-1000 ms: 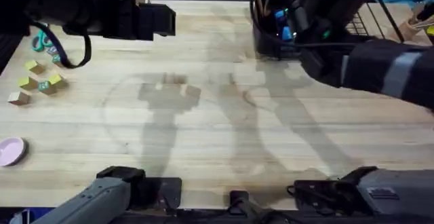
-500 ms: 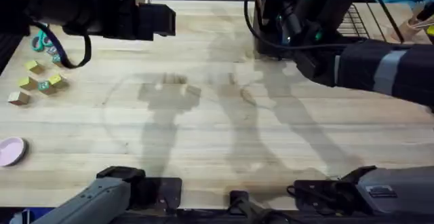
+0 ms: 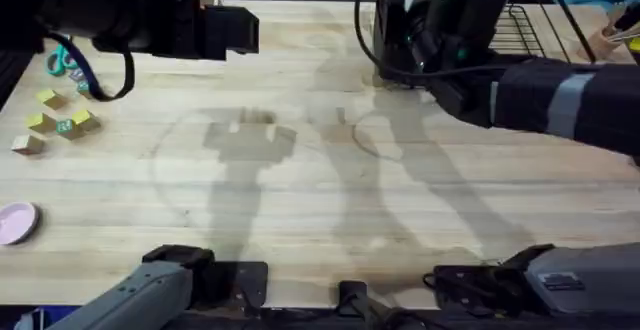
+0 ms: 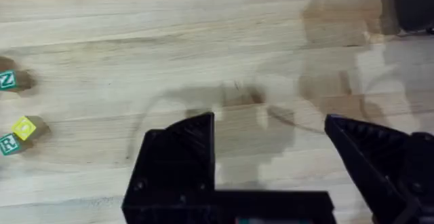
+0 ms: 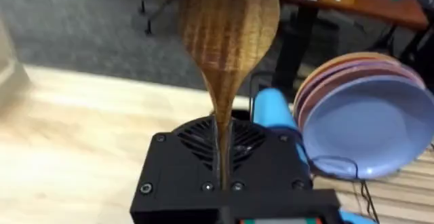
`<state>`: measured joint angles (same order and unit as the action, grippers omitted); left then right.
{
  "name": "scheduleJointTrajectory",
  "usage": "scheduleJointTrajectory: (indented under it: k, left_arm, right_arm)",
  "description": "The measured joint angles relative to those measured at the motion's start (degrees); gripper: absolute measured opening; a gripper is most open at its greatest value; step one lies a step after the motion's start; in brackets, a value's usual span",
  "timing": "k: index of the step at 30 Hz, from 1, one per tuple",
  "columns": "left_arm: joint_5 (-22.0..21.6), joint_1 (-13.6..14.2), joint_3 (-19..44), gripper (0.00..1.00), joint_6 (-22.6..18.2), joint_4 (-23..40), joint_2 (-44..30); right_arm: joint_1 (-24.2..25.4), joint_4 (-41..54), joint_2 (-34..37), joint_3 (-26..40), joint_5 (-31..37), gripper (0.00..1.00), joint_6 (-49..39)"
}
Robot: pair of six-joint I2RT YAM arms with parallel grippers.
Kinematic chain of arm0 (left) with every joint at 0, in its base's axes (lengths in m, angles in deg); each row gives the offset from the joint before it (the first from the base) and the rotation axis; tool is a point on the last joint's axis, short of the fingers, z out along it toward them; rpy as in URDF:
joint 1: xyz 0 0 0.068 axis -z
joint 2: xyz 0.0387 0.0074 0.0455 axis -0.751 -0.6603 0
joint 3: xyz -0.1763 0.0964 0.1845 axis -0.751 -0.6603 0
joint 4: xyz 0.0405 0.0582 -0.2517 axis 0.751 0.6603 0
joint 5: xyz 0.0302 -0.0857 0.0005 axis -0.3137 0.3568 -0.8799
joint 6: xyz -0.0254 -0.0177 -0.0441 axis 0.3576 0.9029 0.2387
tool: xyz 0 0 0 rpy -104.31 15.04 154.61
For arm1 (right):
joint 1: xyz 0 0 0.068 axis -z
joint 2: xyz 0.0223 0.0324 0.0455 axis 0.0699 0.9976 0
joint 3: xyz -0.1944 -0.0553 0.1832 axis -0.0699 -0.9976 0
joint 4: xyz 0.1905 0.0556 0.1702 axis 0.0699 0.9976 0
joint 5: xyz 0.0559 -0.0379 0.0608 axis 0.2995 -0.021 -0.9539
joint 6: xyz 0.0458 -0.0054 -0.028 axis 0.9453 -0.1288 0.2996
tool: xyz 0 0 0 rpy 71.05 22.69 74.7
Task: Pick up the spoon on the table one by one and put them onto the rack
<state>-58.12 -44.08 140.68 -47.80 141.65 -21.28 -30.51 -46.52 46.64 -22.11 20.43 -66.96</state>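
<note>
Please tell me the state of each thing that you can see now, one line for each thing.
Spoon: held upright by its handle in the right tool, bowl up.
Right tool: shut on the spoon, by the rack.
Left tool: open, empty, above bare table.
Plates: standing on edge in the rack.
Blocks: loose on the table.

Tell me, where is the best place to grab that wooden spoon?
Grab the slim handle, not the bowl. The spoon has a wide, rounded bowl that would slip, while the thin, straight handle fits between two fingers. Come from the handle end, closing across it, so the bowl points away. The right pincer holds it just like that.
</note>
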Motion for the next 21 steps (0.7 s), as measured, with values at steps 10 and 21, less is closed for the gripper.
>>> scheduleJointTrajectory:
  k: [10, 21]
  left_arm:
    - [0.01, 0.0, 0.0, 0.993, 0.0, 0.01, 0.0]
    - [0.01, 0.0, 0.0, 0.993, 0.0, 0.01, 0.0]
  right_arm:
    - [0.0, 7.24, 0.76, -0.02, 0.0, 0.035, 0.0]
    - [0.0, 10.42, 0.76, -0.02, -0.02, 0.154, 0.03]
